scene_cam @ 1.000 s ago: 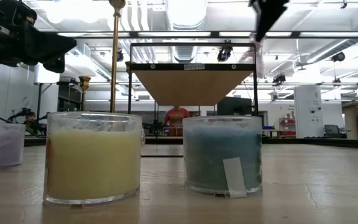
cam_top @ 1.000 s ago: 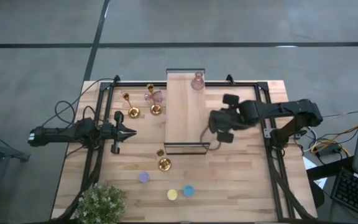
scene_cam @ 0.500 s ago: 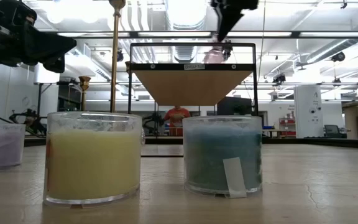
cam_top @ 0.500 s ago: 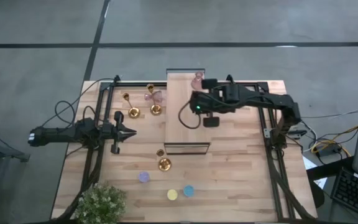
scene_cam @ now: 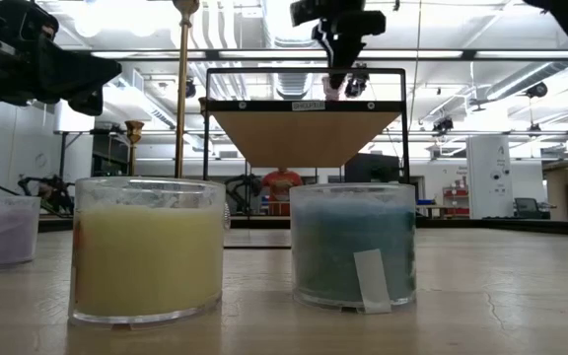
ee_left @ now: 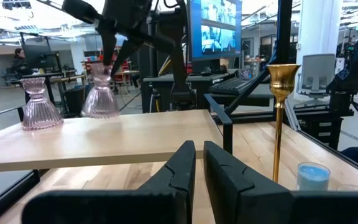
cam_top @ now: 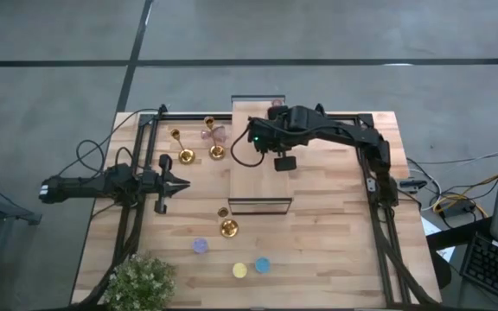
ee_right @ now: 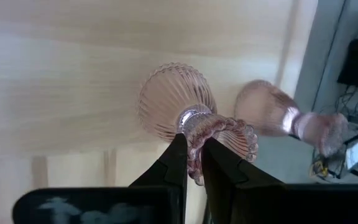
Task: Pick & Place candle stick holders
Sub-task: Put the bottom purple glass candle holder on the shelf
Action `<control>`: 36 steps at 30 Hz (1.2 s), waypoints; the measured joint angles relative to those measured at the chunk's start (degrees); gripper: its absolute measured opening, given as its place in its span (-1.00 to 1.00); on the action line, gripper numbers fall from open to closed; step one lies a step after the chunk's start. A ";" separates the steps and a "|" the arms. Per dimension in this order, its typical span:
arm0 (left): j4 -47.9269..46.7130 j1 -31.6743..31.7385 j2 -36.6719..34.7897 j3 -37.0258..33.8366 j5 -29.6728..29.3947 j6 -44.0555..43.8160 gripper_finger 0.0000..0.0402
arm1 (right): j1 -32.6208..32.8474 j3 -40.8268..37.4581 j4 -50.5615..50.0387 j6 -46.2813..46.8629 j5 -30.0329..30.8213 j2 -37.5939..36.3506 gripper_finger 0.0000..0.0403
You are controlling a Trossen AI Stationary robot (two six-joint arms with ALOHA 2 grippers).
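Right gripper [ee_right: 191, 163] was moved across the wood block [cam_top: 258, 173], fingers clamped on pink holder [ee_right: 194, 121]; left gripper [cam_top: 180, 183] was parked closed.

From above, the right arm [cam_top: 318, 130] covers the pink holder [ee_right: 194, 118] it grips — a second one [ee_right: 284, 118] looks blurred.

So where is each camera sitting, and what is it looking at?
High view: overhead, looking down; shows both arms and the wood block.
Low view: at tabletop height, behind the yellow cup and blue cup.
Left wrist view: past the left fingers, toward two pink holders.
Right wrist view: right fingers pinch a pink holder.
Both wrist views share that pink holder.
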 joint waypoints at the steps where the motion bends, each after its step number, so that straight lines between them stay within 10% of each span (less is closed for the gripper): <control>1: -0.01 -0.01 -0.01 0.00 0.00 0.00 -0.82 | 0.00 0.46 0.40 -0.17 -0.02 0.48 -0.86; 36: -0.02 0.00 0.00 0.00 0.00 0.00 -0.82 | -1.71 -0.61 0.81 -0.87 -2.82 0.98 -0.85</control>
